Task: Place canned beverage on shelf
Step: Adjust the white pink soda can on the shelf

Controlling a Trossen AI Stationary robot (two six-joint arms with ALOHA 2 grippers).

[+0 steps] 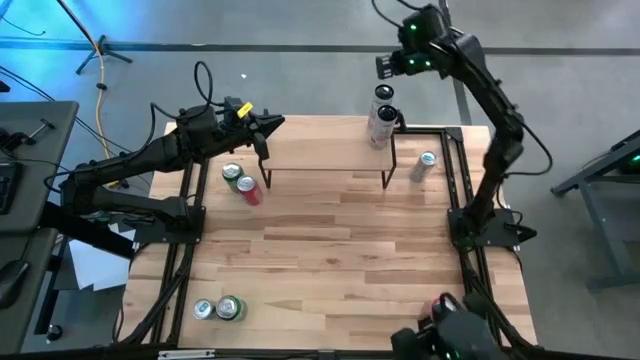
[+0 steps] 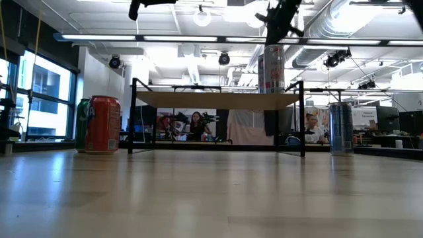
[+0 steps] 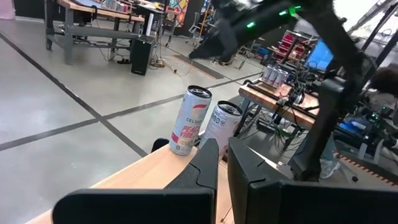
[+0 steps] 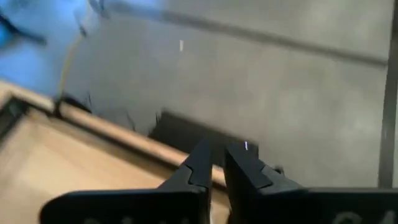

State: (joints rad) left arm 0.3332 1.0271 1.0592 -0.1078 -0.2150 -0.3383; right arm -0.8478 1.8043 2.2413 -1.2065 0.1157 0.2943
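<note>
small light-wood shelf on thin black metal legs (image 1: 330, 152) stands at the far side of the big wooden tabletop (image 1: 330, 250). two tall white cans (image 1: 381, 118) stand upright on the shelf's far right corner, side by side; left wrist view shows one with pink lettering (image 3: 189, 120) and a second white can (image 3: 221, 124) just beside it. right gripper (image 1: 388, 66) is up above and beyond those cans, off the table's far edge, fingers pinched together on nothing, not touching the cans. left gripper (image 1: 264, 128) hovers over the shelf's left end, fingers clenched, empty. on the tabletop by the shelf's left legs: red can (image 1: 249, 190) upright with a green can (image 1: 232, 175) touching or just beside it. slim silver-blue can (image 1: 424, 166) upright just outside the shelf's right legs. near front left edge: a silver can (image 1: 204, 309) and a green can (image 1: 230, 308) close together. low view: people in the room behind, seen under the shelf.
</note>
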